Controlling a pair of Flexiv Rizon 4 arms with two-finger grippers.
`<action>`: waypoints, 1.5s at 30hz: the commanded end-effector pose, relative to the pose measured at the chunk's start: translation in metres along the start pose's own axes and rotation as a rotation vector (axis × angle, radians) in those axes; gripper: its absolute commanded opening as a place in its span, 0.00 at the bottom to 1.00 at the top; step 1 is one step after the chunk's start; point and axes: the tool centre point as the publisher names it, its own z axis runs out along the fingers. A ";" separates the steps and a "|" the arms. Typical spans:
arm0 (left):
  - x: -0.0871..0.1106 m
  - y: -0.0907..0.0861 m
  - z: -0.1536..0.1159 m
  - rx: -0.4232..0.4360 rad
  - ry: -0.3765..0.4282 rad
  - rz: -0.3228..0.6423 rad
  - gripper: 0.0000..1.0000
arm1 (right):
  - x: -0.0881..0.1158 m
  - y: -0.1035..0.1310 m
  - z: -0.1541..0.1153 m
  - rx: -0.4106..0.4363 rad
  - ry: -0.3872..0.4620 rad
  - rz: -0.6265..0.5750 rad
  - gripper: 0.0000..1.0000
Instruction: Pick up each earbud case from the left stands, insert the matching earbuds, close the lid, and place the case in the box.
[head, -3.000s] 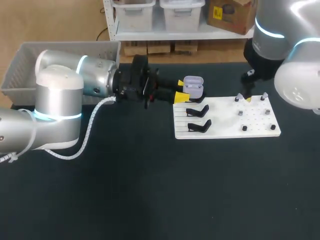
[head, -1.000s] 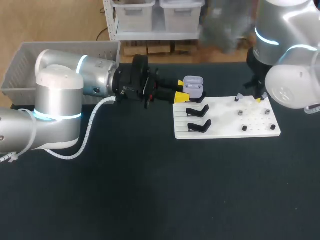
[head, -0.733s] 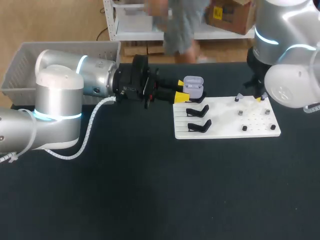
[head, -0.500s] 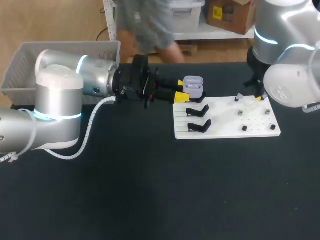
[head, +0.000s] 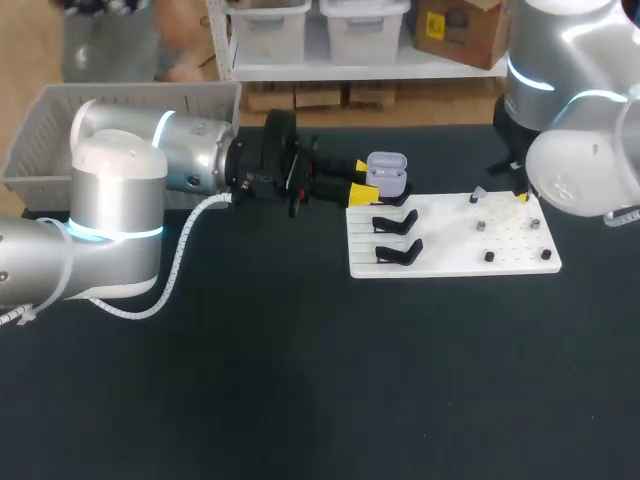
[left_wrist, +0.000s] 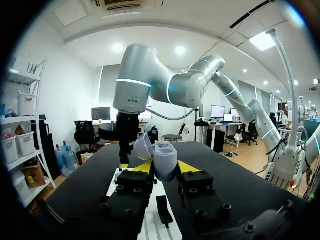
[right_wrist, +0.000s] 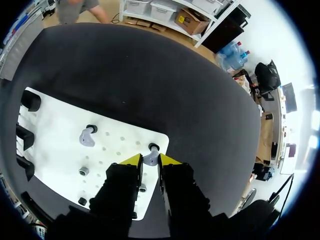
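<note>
Matt black cloth-like bench (head: 300, 380), smooth white plastic board (head: 450, 250), glossy lilac plastic earbud case (head: 387, 172), pale plastic earbud (right_wrist: 150, 158), matt black stands (head: 397, 222), satin silver left arm shell (head: 190, 150), slatted grey plastic box (head: 130, 97).

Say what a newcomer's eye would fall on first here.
The lilac earbud case, lid open, is gripped in the left hand by the white board's far left end. Next, the right hand pinches a lilac earbud on its peg at the board's far right corner.
</note>
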 end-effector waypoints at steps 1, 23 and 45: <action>0.001 0.000 0.000 -0.002 -0.002 0.002 0.00 | 0.004 0.001 -0.005 0.007 -0.008 0.003 0.00; 0.001 0.000 0.000 -0.002 -0.002 0.002 0.00 | 0.040 0.022 -0.140 -0.143 0.010 0.054 0.00; 0.001 0.000 0.000 -0.002 -0.002 0.002 0.00 | 0.045 0.031 -0.150 -0.137 0.031 0.057 0.00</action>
